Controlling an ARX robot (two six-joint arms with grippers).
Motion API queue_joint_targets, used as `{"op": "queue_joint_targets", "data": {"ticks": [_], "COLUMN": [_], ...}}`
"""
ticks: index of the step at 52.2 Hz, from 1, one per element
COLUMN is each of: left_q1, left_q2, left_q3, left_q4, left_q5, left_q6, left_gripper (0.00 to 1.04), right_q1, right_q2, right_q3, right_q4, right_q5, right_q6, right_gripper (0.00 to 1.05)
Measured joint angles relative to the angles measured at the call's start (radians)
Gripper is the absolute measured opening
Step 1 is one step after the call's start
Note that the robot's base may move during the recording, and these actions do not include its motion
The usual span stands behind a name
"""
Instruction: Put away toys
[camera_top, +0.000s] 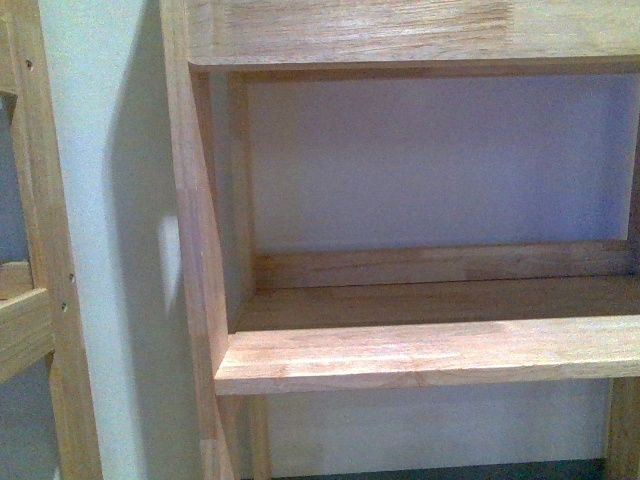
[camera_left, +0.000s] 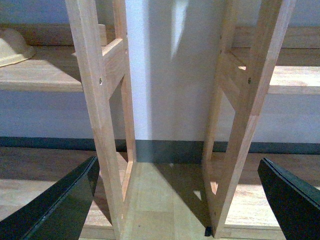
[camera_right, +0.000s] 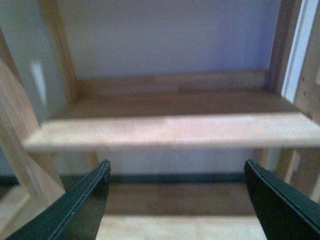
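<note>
Nearest the lens in both wrist views: dark gripper fingers, spread wide, nothing between them. Left gripper (camera_left: 177, 200) open and empty, pointed at the gap between two upright wooden shelf frames (camera_left: 102, 115), pale wall and dark baseboard (camera_left: 167, 150) behind. Right gripper (camera_right: 175, 200) likewise wide open and empty, facing a bare wooden shelf board (camera_right: 170, 130); view somewhat blurred. Front view filled by the same kind of shelf (camera_top: 420, 350), compartment unoccupied, back panel plain; no arm visible in it. Cream bowl-like object (camera_left: 12, 45) at the edge of a shelf in the left wrist view, partly cut off, identity uncertain. Plush toy: not visible in any view, location unknown from these pictures. Judgement: jaws held open because nothing is picked up yet; cameras aimed at the shelving probably as the storage destination. Toy must be located first; task at an early or between-items stage.
</note>
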Motion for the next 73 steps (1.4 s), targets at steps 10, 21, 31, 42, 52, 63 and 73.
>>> {"op": "queue_joint_targets", "data": {"ticks": [10, 21, 31, 42, 52, 63, 73], "left_q1": [0.0, 0.0, 0.0, 0.0, 0.0, 0.0, 0.0], "left_q2": [0.0, 0.0, 0.0, 0.0, 0.0, 0.0, 0.0], "left_q3": [0.0, 0.0, 0.0, 0.0, 0.0, 0.0, 0.0], "left_q4": [0.0, 0.0, 0.0, 0.0, 0.0, 0.0, 0.0], "left_q5": [0.0, 0.0, 0.0, 0.0, 0.0, 0.0, 0.0], "left_q6": [0.0, 0.0, 0.0, 0.0, 0.0, 0.0, 0.0], "left_gripper": [0.98, 0.98, 0.98, 0.98, 0.98, 0.98, 0.98], "right_q1": [-0.098, -0.209, -0.211, -0.211, -0.212, -0.212, -0.212], "right_q2": [-0.055, -0.097, -0.121, -0.138, -0.172, -0.183, -0.183], "right_q3": [-0.05, -0.108, -0.137, -0.157, -0.192, -0.198, -0.198], "right_q4": [0.006, 0.018, 0.025, 0.029, 0.033, 0.034, 0.034], "right_q5": [-0.126, -0.2, -0.2, -0.2, -0.201, -0.202, -0.202], "right_q6": [-0.018, -0.024, -0.025, -0.025, -0.025, -0.025, -0.025], "right_gripper": [0.35, 0.04, 0.04, 0.04, 0.04, 0.04, 0.04]}}
